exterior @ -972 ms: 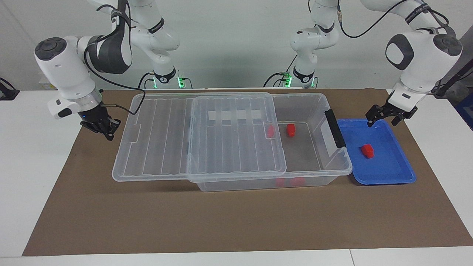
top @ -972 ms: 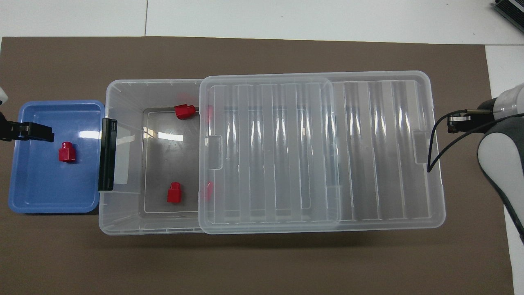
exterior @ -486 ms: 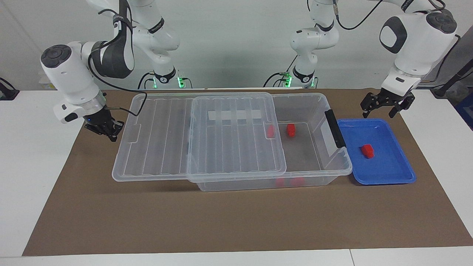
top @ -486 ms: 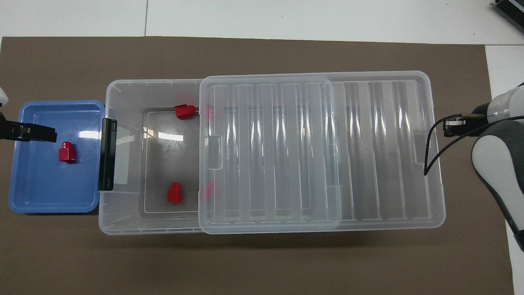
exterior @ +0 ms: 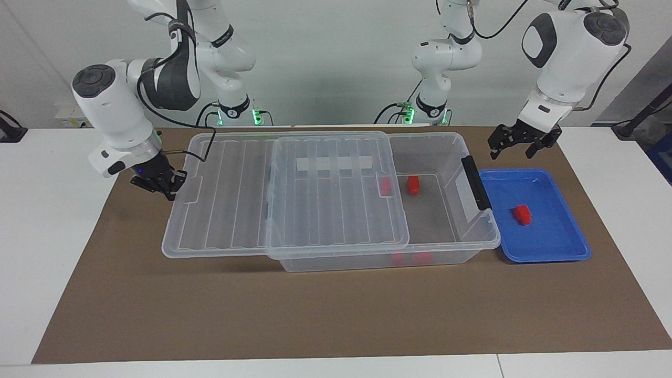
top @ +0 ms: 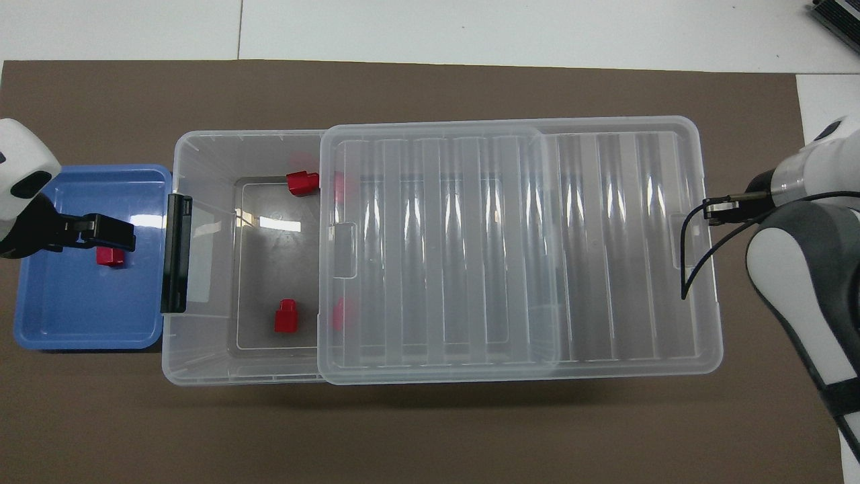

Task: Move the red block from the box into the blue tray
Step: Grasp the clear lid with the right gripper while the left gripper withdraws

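arms: glossy white shells — dark grey joint panels | black cables looped outside | black jaws | green base lights

No readable text, label, brand, number or sign shows anywhere; the pale strip on the large clear plastic storage box (exterior: 336, 164) carries no lettering that can be read.

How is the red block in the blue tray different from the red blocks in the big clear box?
The red block lies alone in the shallow blue tray, in the open; the other red blocks sit on the floor of the deep clear box. The tray block is fully uncovered, while two of the box blocks sit under the ribbed lid. All look the same red and the same size.
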`<state>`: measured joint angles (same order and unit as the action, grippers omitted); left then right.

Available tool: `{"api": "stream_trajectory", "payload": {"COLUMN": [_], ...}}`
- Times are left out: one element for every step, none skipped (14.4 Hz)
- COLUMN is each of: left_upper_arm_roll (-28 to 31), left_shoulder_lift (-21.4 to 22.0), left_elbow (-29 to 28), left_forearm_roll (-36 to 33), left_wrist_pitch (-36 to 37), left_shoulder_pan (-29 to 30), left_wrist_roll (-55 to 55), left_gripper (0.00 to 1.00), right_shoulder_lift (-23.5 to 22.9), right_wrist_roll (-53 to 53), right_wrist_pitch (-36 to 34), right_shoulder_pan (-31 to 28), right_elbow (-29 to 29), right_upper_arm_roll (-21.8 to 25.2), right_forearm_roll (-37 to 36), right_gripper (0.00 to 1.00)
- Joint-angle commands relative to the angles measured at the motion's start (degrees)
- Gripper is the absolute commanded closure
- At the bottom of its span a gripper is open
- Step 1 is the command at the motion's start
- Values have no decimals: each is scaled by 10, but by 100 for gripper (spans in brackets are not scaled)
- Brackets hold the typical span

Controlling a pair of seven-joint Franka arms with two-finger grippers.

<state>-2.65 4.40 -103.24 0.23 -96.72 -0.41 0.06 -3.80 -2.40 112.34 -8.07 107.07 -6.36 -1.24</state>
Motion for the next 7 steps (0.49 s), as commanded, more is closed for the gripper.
{"api": "stream_trajectory", "payload": {"left_upper_arm_roll": [26,48,57,54,49,48,48], "left_shoulder_lift": [-3,-3,-3,1,9,16,16], "left_elbow": [52,66,73,74,69,67,67], "left_forearm_roll": [9,9,9,9,9,9,9], "left_wrist_pitch": [79,91,99,109,108,105,104], "left_shoulder_pan": [-34,-52,-65,-65,-57,-45,-44], "left_wrist_roll": [-8,-11,-16,-21,-23,-20,-21], "left_gripper": [0,0,0,0,0,0,0], "right_shoulder_lift": [12,12,12,12,12,12,12], "right_wrist_roll": [-16,-14,-14,-15,-15,-13,-9], "right_wrist_pitch": [-3,-4,-5,-5,-5,-5,-5], "right_shoulder_pan": [15,22,29,31,35,49,57], "right_elbow": [9,9,9,9,9,9,9], "right_upper_arm_roll": [-4,-4,-4,-5,-6,-7,-7], "right_forearm_roll": [8,8,8,8,8,8,8], "right_gripper": [100,100,100,100,100,100,100]}}
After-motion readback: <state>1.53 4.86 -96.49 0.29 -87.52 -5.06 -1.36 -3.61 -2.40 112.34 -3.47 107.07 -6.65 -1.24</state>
